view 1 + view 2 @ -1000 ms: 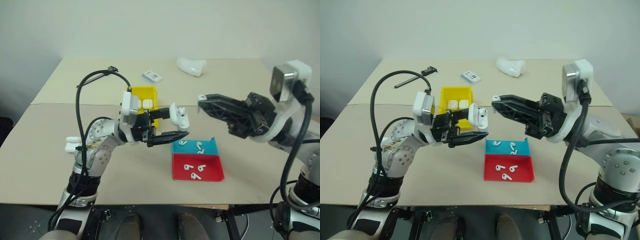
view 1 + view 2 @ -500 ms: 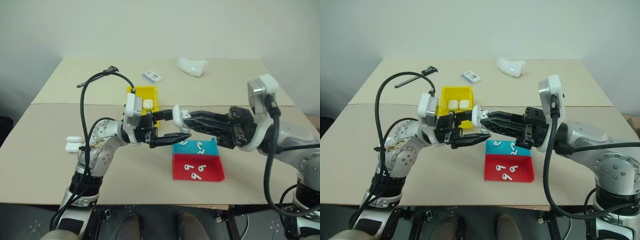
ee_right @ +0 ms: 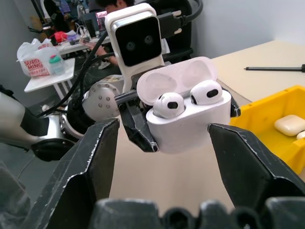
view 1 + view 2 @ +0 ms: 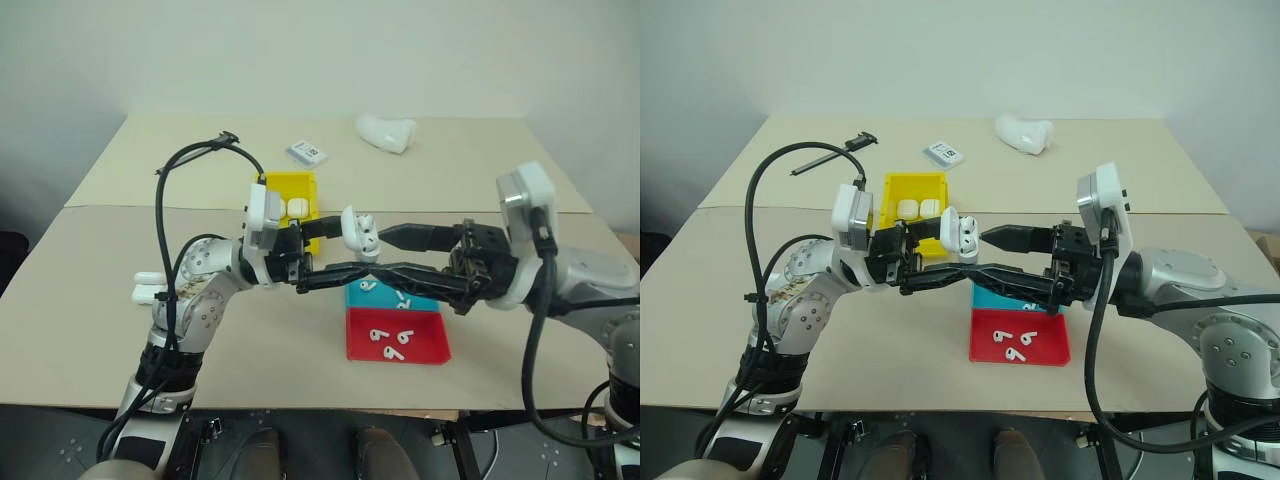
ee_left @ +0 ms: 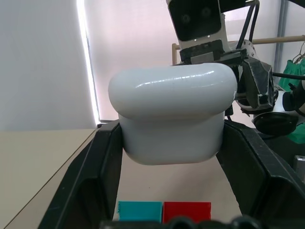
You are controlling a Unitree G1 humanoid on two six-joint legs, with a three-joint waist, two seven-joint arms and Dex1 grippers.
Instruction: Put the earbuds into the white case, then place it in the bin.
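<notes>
Left gripper (image 4: 335, 258) holds the case (image 4: 358, 233) above the surface (image 4: 100, 290), its jaws clamped on the case's lower body. The case lid stands open; two earbuds (image 3: 187, 99) sit in their sockets, heads showing. Right gripper (image 4: 385, 255) reaches in from the right with its jaws spread wide, one finger on either side of the case and neither touching it.

The bin (image 4: 268, 187) rests on the surface behind the left gripper, toward the far edge, with two closed white cases (image 4: 295, 208) lying inside. Below the grippers lie two flat trays side by side: a teal tray (image 4: 428, 298) farther from the near edge and a red tray (image 4: 430, 348) nearer to it, each bearing loose earbuds (image 4: 388, 343).

Near the far edge lie a small labelled box (image 4: 305, 152) and a white curved lump (image 4: 386, 132). More white cases (image 4: 147, 287) rest near the left edge, beside the left arm.
</notes>
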